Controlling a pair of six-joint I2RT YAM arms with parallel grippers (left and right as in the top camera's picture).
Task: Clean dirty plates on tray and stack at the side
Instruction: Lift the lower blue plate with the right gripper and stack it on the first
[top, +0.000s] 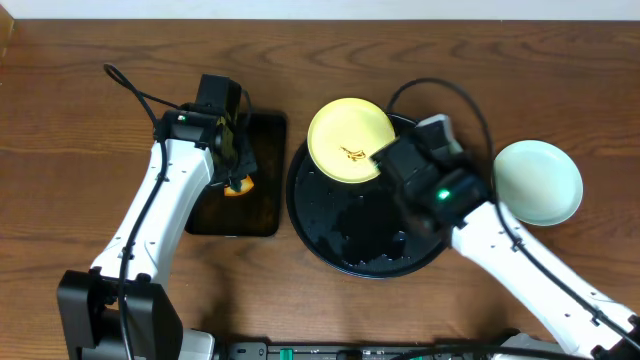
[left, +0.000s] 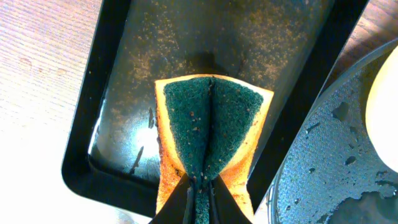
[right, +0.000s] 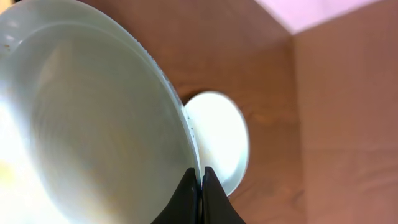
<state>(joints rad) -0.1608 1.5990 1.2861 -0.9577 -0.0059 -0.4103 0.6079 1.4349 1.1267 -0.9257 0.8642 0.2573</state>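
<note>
Right jaws clamped on the rim of a pale mint plate; the pale yellow round plate (top: 345, 135) overlaps the far-left edge of the large round black tray (top: 330, 235). Brown smear (top: 353, 153) not yet wiped. Left jaws clamped on a folded orange-and-green sponge (left: 211, 118) over the small rectangular black tray (left: 124, 62). One pale mint plate (top: 538, 182) sits on the bench (top: 80, 150), far right. We judge the yellow plate stiff, light, likely wet-slick. A thin rim pinch may slip, so scrub gently.
</note>
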